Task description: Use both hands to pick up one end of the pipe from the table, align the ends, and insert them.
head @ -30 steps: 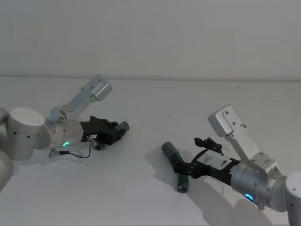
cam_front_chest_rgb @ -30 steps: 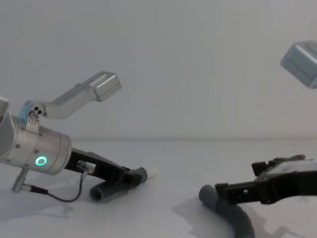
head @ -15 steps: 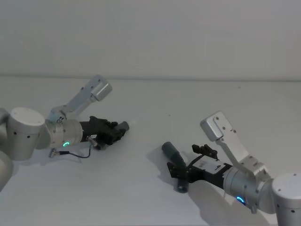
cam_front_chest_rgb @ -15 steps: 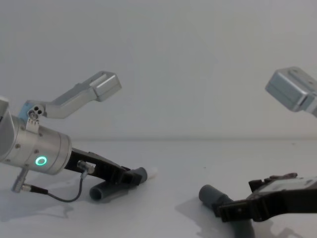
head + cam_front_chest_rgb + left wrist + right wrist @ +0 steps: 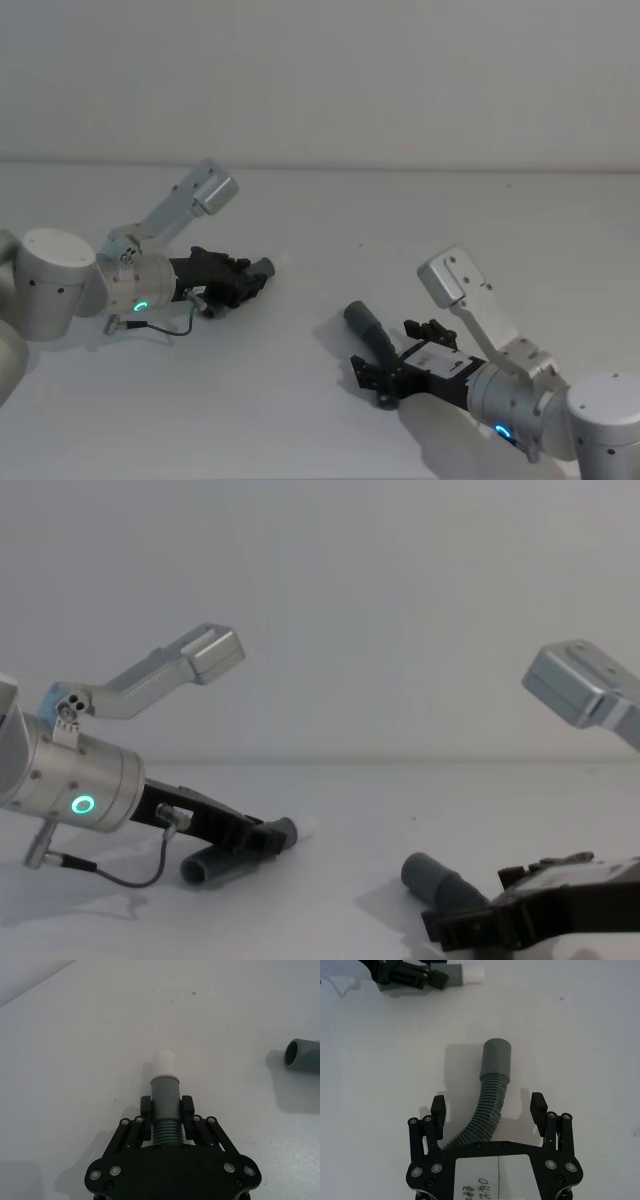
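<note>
Handwritten marks on right gripper [image 5: 488, 1104] label [image 5: 497, 1172] (not legible).

Matt, smooth white on the table [image 5: 330, 210]. Dull dark grey plastic for the short pipe [image 5: 165, 1091], ribbed near the left gripper [image 5: 166, 1107], with a smooth white tip [image 5: 163, 1062]. Same matt grey plastic on the long pipe [image 5: 487, 1112] at 5 o'clock: ridged body, smooth socket [image 5: 496, 1060]. Matt black plastic on the right gripper [image 5: 488, 1104], with bright metal screws [image 5: 436, 1167]. Satin silver metal on the left wrist [image 5: 75, 770] at 9 o'clock.

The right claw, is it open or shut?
Open. The right gripper has its fingers wide apart, one each side of the longer ribbed pipe.
</note>
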